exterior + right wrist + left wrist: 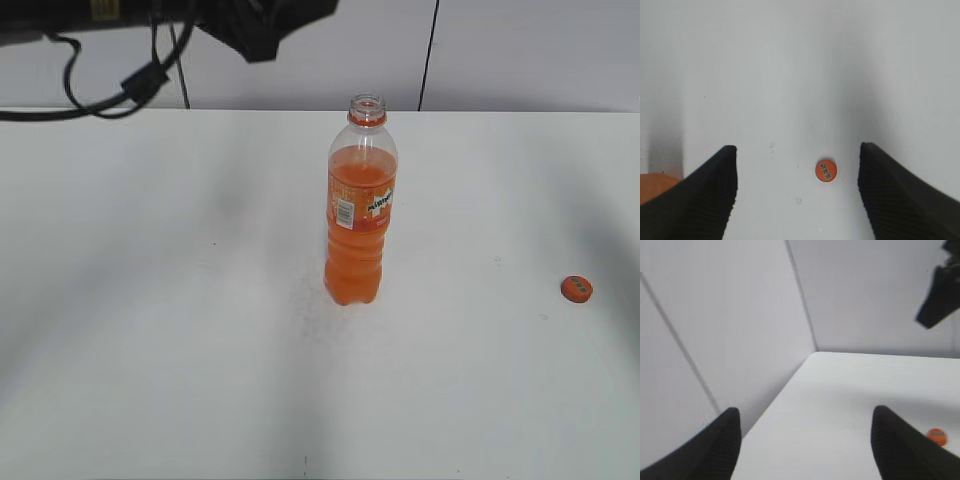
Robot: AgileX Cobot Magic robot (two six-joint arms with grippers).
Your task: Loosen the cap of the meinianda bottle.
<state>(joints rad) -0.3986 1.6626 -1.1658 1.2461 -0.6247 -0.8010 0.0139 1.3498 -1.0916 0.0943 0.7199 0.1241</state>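
Observation:
The meinianda bottle [361, 215] stands upright mid-table with orange drink, an orange label and an orange neck ring; its mouth is open and bare. The cap [576, 289] lies flat on the table far to the right, print side up. In the right wrist view the cap [825, 170] lies on the table below and between the jaws of my right gripper [797, 150], which is open and empty. My left gripper [805, 415] is also open and empty, raised and facing the table's far corner, with the cap [937, 436] small beside its right finger.
The white table [150, 300] meets a pale panelled wall at the back. A dark arm with cables [250, 25] hangs over the far left edge. An orange shape [655, 185] shows at the right wrist view's lower left edge.

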